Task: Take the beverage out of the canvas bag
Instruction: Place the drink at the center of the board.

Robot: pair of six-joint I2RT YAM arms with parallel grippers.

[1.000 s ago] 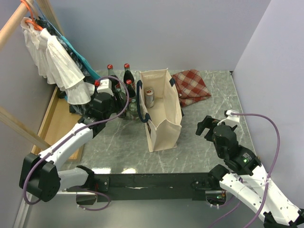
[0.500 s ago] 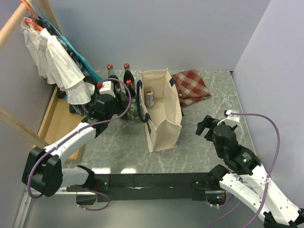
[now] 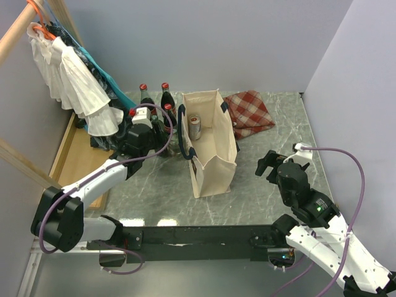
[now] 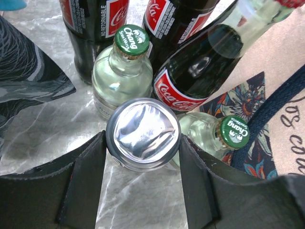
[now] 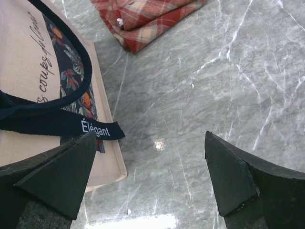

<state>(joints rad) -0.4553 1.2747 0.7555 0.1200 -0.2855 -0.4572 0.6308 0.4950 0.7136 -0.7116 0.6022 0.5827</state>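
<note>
The left claw (image 4: 142, 143) pinched a silver-topped can (image 4: 143, 126) by its sides, one finger at nine o'clock of the lid and the other at three. It held the can outside the canvas bag (image 3: 210, 161), low among a cluster of drinks on the grey marble tabletop (image 3: 154, 185). The cluster stood just beside the bag at its ten o'clock. It was made up of dark cola bottles (image 3: 165, 93) and small clear green-capped bottles (image 4: 125, 67), one of which touched the can at twelve o'clock. Whether the can already rested on the tabletop could not be told.

A second can (image 3: 195, 128) stood upright inside the open bag, at its twelve o'clock end, so the job looked unfinished. Nothing else showed in the bag.

Such a can would likely be light and stiff while full, but thin-walled, smooth and easy to dent. The sensible hold looked to be across the round body just under the rim, from straight above. The soft cream walls and the navy handles (image 5: 57, 121) could sag or snag on the way out.

The right claw (image 5: 150, 136) hung spread wide and empty above bare tabletop at the bag's four o'clock. A red checked cloth (image 3: 250, 113) lay folded at two o'clock.
</note>
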